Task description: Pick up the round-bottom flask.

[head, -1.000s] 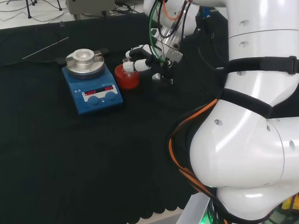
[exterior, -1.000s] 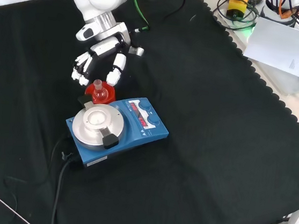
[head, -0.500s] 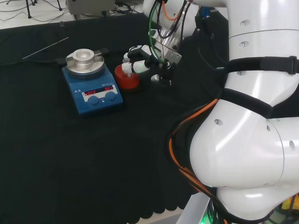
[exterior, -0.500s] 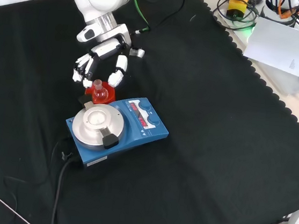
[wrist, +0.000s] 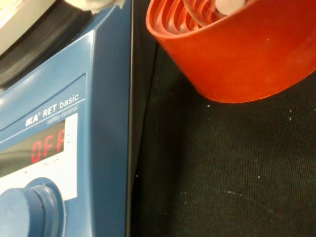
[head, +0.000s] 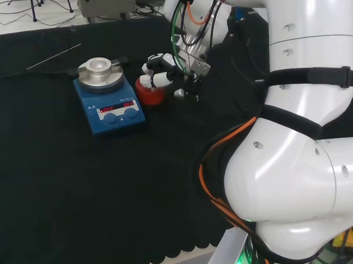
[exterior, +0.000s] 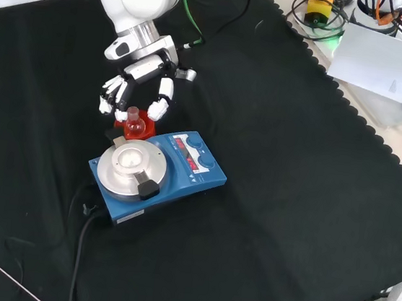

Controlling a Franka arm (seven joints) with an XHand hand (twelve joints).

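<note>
A small clear round-bottom flask [exterior: 132, 120] sits in a red ribbed stand [exterior: 144, 124] on the black cloth, right beside a blue hotplate. In the front view the hand [exterior: 142, 77] hangs just above and behind the flask, with its fingers [exterior: 107, 101] on one side of the neck and its thumb [exterior: 159, 105] on the other, spread and not closed on it. In the head view the hand [head: 161, 68] reaches over the red stand [head: 150, 94] and covers most of the flask. The wrist view shows the red stand [wrist: 237, 54] close up.
The blue hotplate [exterior: 184, 167] with a round metal top [head: 100, 70] stands against the stand; its front panel [wrist: 44, 148] is close in the wrist view. A black cable [exterior: 80, 246] leaves it. A thin rod [head: 54, 56] lies on the cloth. White paper [exterior: 380, 60] lies beyond the cloth's edge.
The hand has moved only slightly over the red stand, and its fingers and thumb still flank the flask's neck. Flask, stand and hotplate have stayed in place.
</note>
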